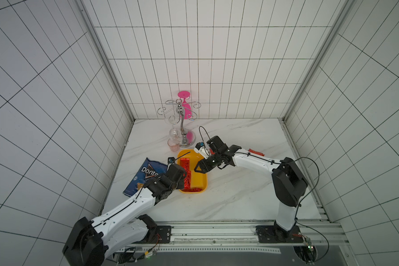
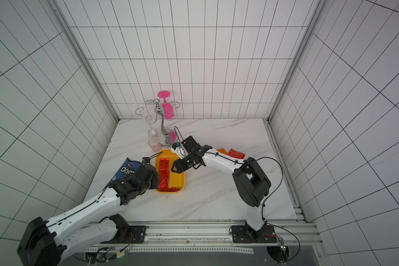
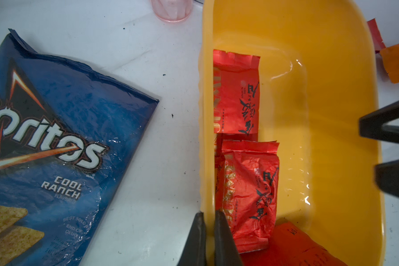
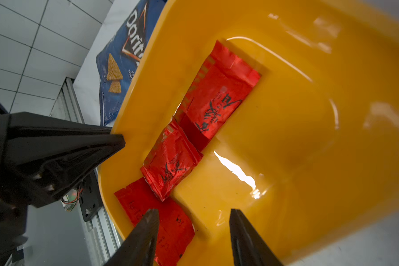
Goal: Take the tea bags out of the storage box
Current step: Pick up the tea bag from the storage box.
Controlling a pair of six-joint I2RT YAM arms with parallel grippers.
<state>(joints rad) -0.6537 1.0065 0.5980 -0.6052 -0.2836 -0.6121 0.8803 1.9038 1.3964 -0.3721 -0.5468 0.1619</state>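
The job is looking partly done. An orange tea bag point(image 2: 222, 150) and a red tea bag point(image 2: 236, 153) are lying on the table outside the box point(image 1: 204, 182), well behind the right pincer point(image 4: 193, 210) and partly covered by its arm in a top view. At least three more are waiting inside, all along the wall that the left pincer point(image 3: 209, 213) is gripping. A flat bag point(image 4: 157, 216) is lying right under the right pincer's tips, a crumpled bag point(image 4: 171, 161) is sitting just ahead of them, and a third bag point(image 4: 212, 101) is lying farther ahead. The right pincer is hanging over the box with its fingers spread and nothing between them, so I judge the next pick is only starting. The left pincer is pressing together on the box's long wall, one finger inside and one outside, apparently steadying it, and the chip bag point(image 3: 55, 115) is lying just beside its outer finger. A darker red strip is showing between the crumpled bag and the third bag, and I cannot tell whether it is a fourth bag. The flat bag is running off the picture's edge. Whether the right pincer's finger is touching it is unclear. In both top views the left pincer's tips are hiding under its own wrist.
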